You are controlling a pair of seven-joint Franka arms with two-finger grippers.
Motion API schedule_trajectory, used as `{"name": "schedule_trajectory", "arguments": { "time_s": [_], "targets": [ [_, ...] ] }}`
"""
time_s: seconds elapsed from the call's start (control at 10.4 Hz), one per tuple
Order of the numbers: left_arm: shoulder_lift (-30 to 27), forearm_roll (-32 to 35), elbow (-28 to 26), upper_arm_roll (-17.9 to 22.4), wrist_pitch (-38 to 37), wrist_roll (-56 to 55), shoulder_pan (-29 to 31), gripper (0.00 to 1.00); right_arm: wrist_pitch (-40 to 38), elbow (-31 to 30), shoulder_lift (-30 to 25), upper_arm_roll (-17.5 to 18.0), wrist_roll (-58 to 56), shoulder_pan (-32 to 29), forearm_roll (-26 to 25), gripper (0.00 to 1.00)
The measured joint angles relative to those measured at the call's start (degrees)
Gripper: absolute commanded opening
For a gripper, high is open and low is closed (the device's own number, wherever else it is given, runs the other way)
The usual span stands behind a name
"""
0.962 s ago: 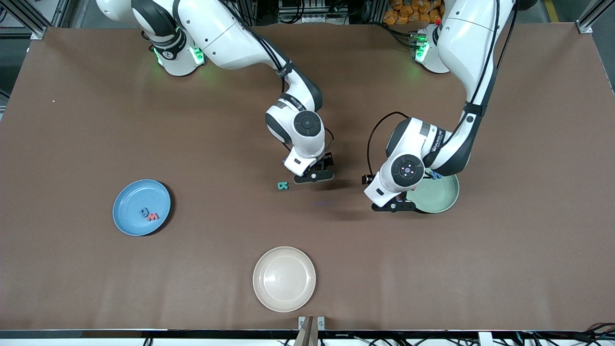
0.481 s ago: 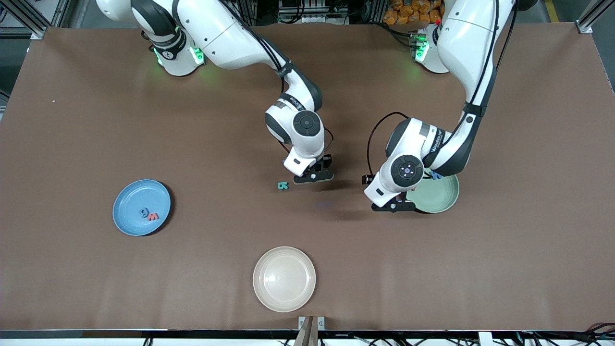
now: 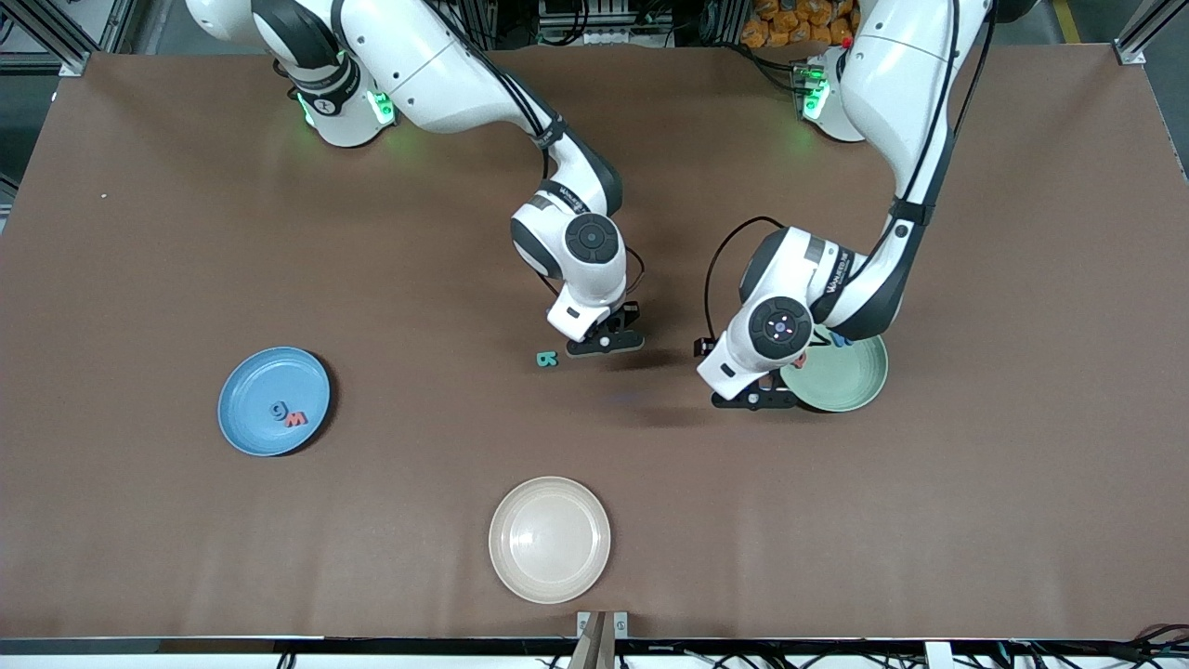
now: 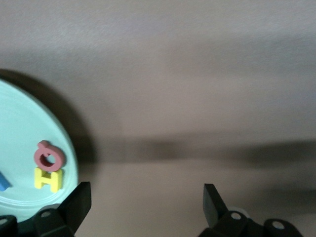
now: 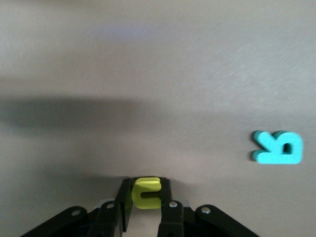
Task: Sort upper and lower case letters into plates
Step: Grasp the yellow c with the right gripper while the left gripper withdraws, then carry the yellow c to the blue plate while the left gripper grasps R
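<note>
Brown table (image 3: 139,232), two arms reaching in toward the middle. Right gripper (image 5: 144,210) is clamped on a yellow letter (image 5: 146,193), pinched between both fingers, low over bare table near the centre. Teal letter (image 3: 547,359) lies flat on the table just beside that gripper, toward the right arm's end; also clear in the right wrist view (image 5: 277,147).

Left gripper (image 4: 146,205) has its fingers spread wide, nothing between them, hanging over bare table right at the edge of the mint green plate (image 3: 850,386). That plate holds a salmon-red ring-shaped letter (image 4: 49,155) touching a yellow H (image 4: 48,178), plus a blue letter (image 4: 3,182) mostly cut off at the frame edge.

Blue plate (image 3: 251,413) sits toward the right arm's end, well apart from both grippers, with a dark blue letter (image 3: 279,409) and a red letter (image 3: 295,419) just beside each other. Cream-white plate (image 3: 520,567) sits nearest the front camera.
</note>
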Motion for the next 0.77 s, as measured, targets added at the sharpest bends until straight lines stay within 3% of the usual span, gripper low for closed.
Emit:
{"name": "schedule_trajectory", "arguments": {
  "time_s": [0.38, 0.77],
  "targets": [
    [1.55, -0.99, 2.79, -1.1, 3.57, -1.1, -1.02, 1.0, -5.77, 0.17, -7.0, -0.61, -1.52, -11.99, -0.06, 0.0],
    [4.37, -1.07, 4.01, -2.88, 22.4, -1.03, -8.04, 1.0, -14.11, -0.05, -9.26, -0.69, -9.7, -29.04, -0.08, 0.0]
  ]
}}
